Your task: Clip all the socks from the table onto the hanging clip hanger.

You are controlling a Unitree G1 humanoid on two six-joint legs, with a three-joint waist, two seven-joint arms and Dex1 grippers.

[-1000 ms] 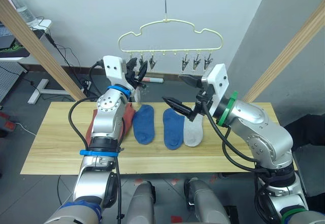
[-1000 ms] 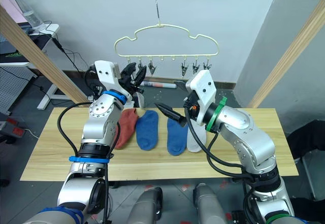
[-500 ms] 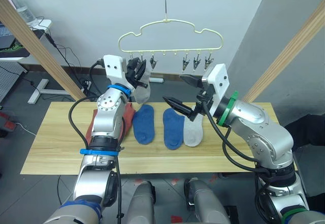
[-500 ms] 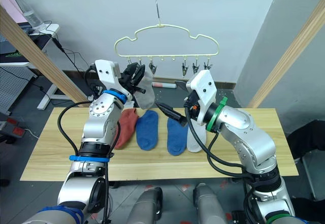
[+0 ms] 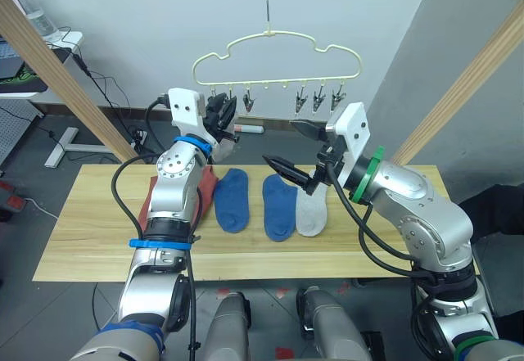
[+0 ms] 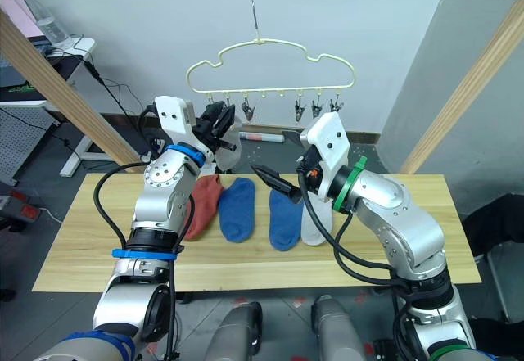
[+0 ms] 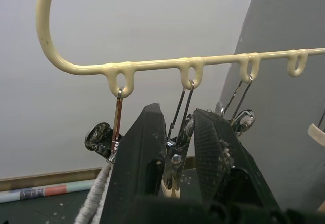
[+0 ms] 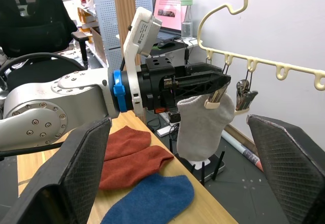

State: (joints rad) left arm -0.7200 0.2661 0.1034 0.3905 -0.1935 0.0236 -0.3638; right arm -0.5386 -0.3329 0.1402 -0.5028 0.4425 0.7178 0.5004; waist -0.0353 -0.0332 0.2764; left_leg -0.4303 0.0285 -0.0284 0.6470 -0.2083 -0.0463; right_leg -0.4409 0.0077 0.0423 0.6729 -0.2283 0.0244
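**Left fingers pinch a hanger clip; right gripper waits wide open**

Left gripper [image 7: 176,148] is raised to the clip hanger [image 5: 277,56], which hangs at 12 o'clock above the table [image 5: 90,238]. In the left wrist view its two black fingers [image 7: 141,158] stand close together with a silver clip [image 7: 175,155] squeezed between them, the second clip along the yellow bar. The first clip [image 7: 104,137] hangs just beside the fingers, and a third clip [image 7: 238,117] sits on their other side.

A light grey sock [image 8: 203,125] dangles below the left gripper, its top edge up at the pinched clip, as the right wrist view shows. Whether the clip has closed on the fabric cannot be told.

Right gripper [image 5: 293,144] hovers above the middle of the table, at about 1 o'clock from the socks lying there, with its fingers spread far apart and nothing between them. One finger points toward the hanger's right-hand clips [image 5: 318,97], the other lies lower, over the blue socks.

On the table, the remaining socks lie in a row. Two rust-red socks [image 8: 134,155] lie overlapping at 9 o'clock of the row, partly hidden by the left arm in the head views. Next to them come one blue sock [image 5: 232,200] and then a second blue sock [image 5: 278,205], close but apart. A second light grey sock [image 5: 312,212] lies touching that blue sock's right edge.
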